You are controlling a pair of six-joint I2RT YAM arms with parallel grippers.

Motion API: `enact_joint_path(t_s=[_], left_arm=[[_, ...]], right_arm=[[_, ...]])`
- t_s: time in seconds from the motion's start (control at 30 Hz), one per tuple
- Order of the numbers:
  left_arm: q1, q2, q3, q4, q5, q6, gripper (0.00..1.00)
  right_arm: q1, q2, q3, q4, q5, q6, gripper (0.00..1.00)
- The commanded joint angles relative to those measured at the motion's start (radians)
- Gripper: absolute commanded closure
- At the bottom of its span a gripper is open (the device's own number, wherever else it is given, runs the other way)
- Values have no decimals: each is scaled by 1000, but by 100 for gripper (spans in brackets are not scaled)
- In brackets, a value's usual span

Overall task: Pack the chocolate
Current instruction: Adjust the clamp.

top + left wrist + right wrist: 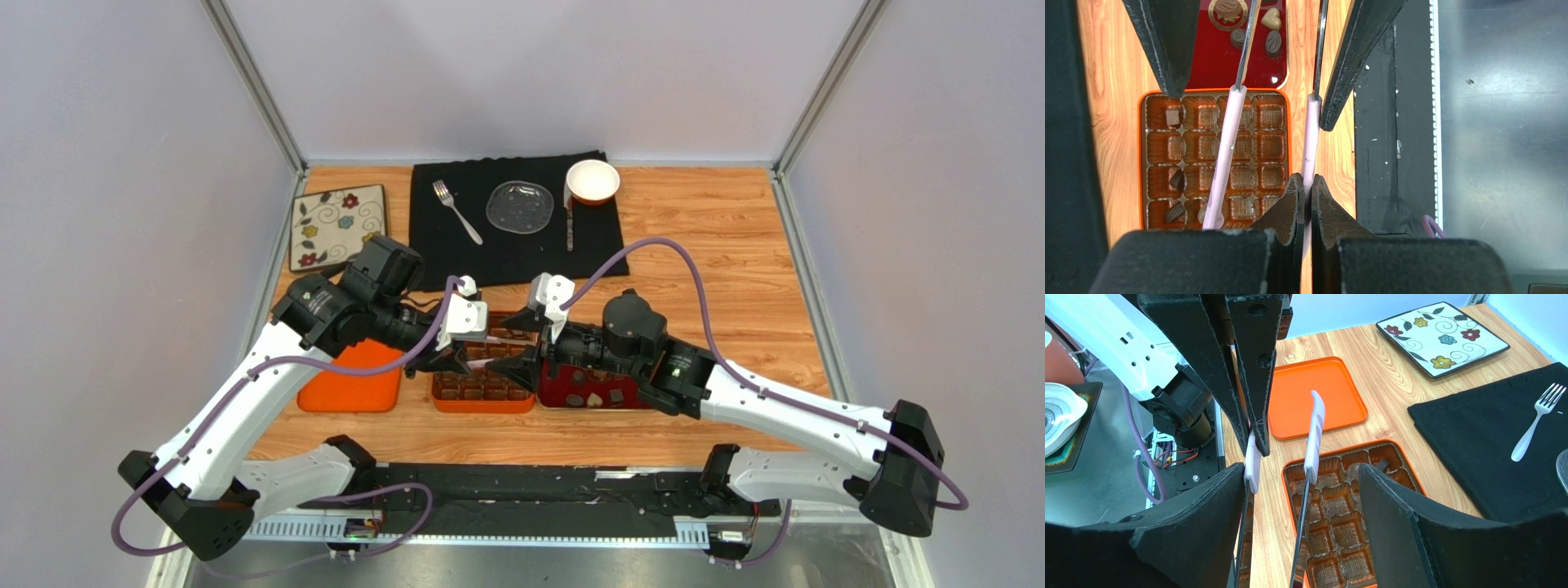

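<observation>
Partly hidden: chocolate [1273,41], cut off at frame top in red tray [1211,61]; three pieces in orange box [1271,147], left column.
Left gripper [1306,184]: pinched on one tongs [1223,171] arm.
Right gripper [1300,471]: spread wide, straddling tongs.

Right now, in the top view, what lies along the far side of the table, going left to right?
From the left: floral plate → fork → glass dish → white bowl. The last three lie on the black mat.
</observation>
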Motion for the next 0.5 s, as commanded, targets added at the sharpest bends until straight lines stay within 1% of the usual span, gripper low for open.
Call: enact_joint_path(t_s=[0.0,0.3,0.47], left_arm=[[0,-14,6,48,7,-26,100],[0,-17,3,57,-7,-32,100],[0,-18,0,64,-10,-41,100]], right_arm=[[14,-24,-4,15,22,5,31],[14,-15,36,-53,25,20,42],[14,-18,48,-80,28,22,45]])
